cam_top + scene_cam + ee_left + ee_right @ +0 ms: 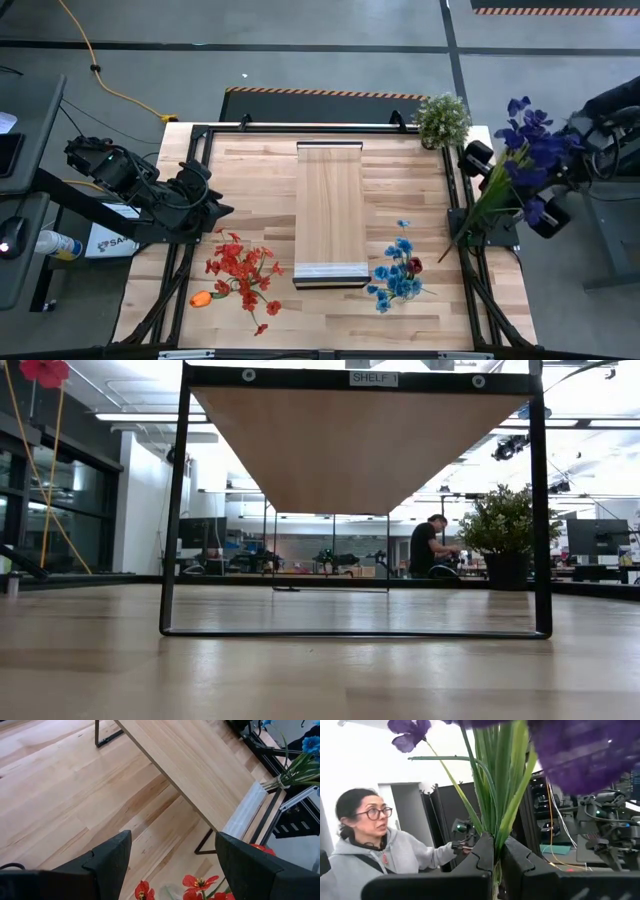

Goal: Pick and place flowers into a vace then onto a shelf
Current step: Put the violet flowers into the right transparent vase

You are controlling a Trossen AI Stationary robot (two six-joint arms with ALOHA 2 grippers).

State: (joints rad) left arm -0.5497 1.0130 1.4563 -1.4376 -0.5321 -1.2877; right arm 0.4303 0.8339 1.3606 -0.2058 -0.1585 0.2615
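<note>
The right claw [496,851] is pinched tight on the green stems of a bunch of long-stemmed artificial flowers with purple and deep-blue heads [528,150], holding it up beyond the right edge of the slatted light-wood worktop [250,180], heads angled outward and stem ends pointing down toward the frame rail. The left claw [172,857] hangs with its two dark fingers spread wide and nothing between them, over the worktop's left side just above a loose cluster of red-headed artificial flowers [243,268]; a single orange head [201,298] lies beside them near the front edge. A smaller bunch of light-blue flowers with one dark-red head [398,272] lies on the worktop to the right of the long narrow raised shelf of pale wood with a whitish end strip [330,205], which stands on a thin black frame in the middle. A bushy green potted plant [442,118] sits at the back right corner. A clear vase can be faintly made out by the red flowers, but whether the purple bunch should go there is unclear. The likely trouble: the grip sits low on thin, slippery stems, and the heavy heads could make the bunch pivot or slide out during a swing. The trailing stem ends could also snag the frame rail, and the left claw may scatter the red flowers if it comes down off-centre.
</note>
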